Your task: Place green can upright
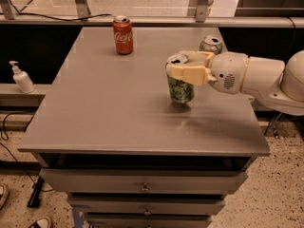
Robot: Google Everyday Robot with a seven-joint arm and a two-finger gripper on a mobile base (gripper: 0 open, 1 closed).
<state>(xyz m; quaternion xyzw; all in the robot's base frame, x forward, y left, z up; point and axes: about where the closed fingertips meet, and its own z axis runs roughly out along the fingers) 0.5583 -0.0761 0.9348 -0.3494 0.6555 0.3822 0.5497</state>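
Observation:
The green can [180, 88] is held, slightly tilted, just above the grey table [118, 108], right of the middle. It is pale green with darker mottling and a silver top. My gripper [186, 70] comes in from the right on a white arm. Its cream fingers [187, 74] are closed around the can's upper part. The can's base is just above the tabletop.
A red Coca-Cola can [123, 34] stands upright at the back of the table. A silver can [211, 44] stands at the back right, just behind my gripper. A white pump bottle [21, 78] sits on a ledge to the left. Drawers are below the table's front edge.

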